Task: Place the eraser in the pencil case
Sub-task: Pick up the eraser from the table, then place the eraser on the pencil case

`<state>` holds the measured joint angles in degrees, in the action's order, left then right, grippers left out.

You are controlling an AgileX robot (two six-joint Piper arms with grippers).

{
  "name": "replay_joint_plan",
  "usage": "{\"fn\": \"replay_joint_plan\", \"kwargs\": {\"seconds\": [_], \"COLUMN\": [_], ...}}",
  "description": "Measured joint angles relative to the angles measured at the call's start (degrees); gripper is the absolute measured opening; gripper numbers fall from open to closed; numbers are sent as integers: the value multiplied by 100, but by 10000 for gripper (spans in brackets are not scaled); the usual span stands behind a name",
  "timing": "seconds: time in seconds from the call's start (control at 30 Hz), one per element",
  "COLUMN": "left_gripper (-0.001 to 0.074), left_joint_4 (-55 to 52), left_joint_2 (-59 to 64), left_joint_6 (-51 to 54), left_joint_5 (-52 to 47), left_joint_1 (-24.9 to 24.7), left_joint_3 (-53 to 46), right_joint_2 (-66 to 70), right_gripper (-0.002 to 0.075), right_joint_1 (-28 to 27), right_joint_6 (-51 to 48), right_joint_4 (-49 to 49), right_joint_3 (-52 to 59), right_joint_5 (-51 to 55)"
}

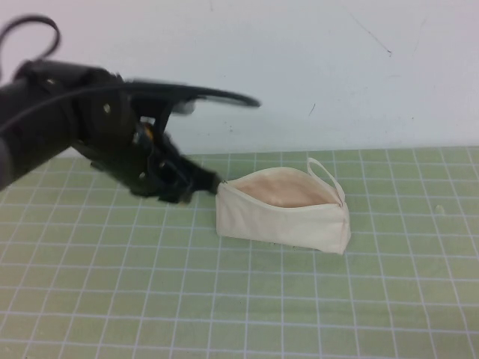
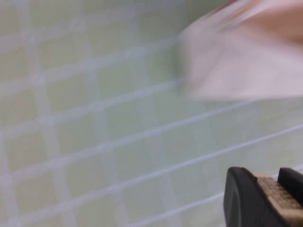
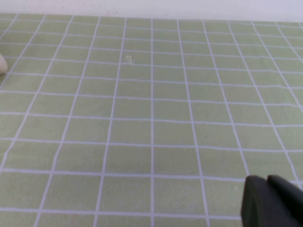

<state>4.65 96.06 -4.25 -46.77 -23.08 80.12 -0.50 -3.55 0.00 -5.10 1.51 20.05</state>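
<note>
High view places the left gripper well above the surface, its tip above and to the left of the pencil case; its jaws are closed on a small tan and brown object; the left wrist view shows dark finger ends with the tan object between them above the green grid, the cream fabric near by. The pencil case stands on its base with the mouth open, tan lining exposed, loop strap at the far end. The eraser seems to be the small tan object in the left gripper. The right gripper is outside the high view and hangs over bare grid, well apart; its opening cannot be told. Judgement: task still at the stage of carrying toward the case; zip left undone.
</note>
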Motion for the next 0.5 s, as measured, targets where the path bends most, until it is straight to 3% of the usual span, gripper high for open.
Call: {"fn": "replay_joint_plan", "kwargs": {"seconds": [0.27, 0.5], "left_gripper": [93, 93], "left_joint_4": [319, 372], "left_joint_2": [-261, 483], "left_joint_6": [425, 376], "left_joint_5": [1369, 2724], "left_joint_1": [-836, -917], "left_joint_3": [0, 0], "right_joint_2": [0, 0], "right_gripper": [-1, -1], "right_joint_1": [0, 0], "right_joint_6": [0, 0], "right_joint_4": [0, 0], "right_joint_3": [0, 0], "right_joint_5": [0, 0]}}
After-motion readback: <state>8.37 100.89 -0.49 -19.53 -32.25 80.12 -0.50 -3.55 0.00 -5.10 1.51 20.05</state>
